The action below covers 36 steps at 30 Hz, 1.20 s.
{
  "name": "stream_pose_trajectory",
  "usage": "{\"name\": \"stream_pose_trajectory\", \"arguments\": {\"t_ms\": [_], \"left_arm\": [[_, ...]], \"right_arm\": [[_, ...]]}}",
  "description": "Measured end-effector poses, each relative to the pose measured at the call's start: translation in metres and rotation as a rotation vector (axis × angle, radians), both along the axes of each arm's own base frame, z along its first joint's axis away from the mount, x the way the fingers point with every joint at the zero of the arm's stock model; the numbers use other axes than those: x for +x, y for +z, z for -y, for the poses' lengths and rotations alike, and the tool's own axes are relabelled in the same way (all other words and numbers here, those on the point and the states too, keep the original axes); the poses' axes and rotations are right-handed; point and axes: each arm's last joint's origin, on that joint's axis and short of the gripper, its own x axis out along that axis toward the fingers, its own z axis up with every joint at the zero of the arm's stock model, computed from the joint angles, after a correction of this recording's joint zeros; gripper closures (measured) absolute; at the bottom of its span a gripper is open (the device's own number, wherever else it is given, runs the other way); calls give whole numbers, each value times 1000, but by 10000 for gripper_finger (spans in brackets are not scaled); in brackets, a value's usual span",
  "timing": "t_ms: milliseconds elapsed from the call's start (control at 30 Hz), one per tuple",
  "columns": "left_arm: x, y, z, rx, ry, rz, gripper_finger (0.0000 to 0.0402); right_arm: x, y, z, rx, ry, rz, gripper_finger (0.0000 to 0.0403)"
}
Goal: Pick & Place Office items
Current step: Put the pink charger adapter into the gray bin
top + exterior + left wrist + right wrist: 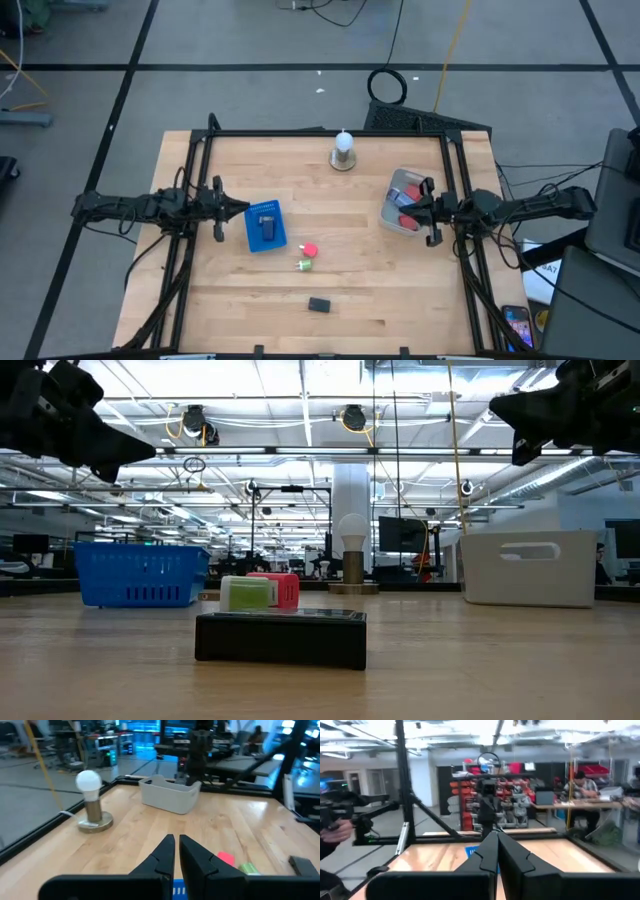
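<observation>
A pink-red piece [310,250] and a green piece [304,265] lie side by side on the table's middle. A black block [319,304] lies nearer the near edge, and it is the closest thing in the low view [281,637]. A dark blue piece [267,226] lies in the blue tray [252,238]. Red pieces [408,219] lie in the grey bin [390,200]. My left gripper [243,208] [177,845] hovers shut just left of the tray. My right gripper [405,207] [496,842] hovers shut above the bin.
A white bulb-shaped knob on a round base [343,150] stands near the far edge. A black frame [320,133] runs along the far, left and right sides of the table. Bare wood lies between the tray and the bin and along the near edge.
</observation>
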Motion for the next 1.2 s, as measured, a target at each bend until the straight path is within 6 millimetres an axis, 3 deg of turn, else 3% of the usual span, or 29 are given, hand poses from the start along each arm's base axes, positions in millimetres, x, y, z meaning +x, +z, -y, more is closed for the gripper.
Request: {"name": "stream_pose_trajectory", "arguments": {"t_ms": [133, 300, 533, 867, 1200], "left_arm": [[0, 0, 2, -33, -62, 0, 376], [0, -2, 2, -58, -75, -12, 376], [-1, -10, 1, -78, -32, -92, 376], [-1, -8, 0, -132, 10, -66, 376], [-1, -10, 0, -52, 1, -100, 376]], "right_arm": [[-1, 5, -4, -79, 66, 55, 403], [-5, 15, -1, -59, -14, 165, 403], [-4, 3, 2, -59, -79, 26, 403], [-12, -6, 8, -100, -125, -55, 403], [-13, -11, 8, -72, -124, -107, 403]]}}
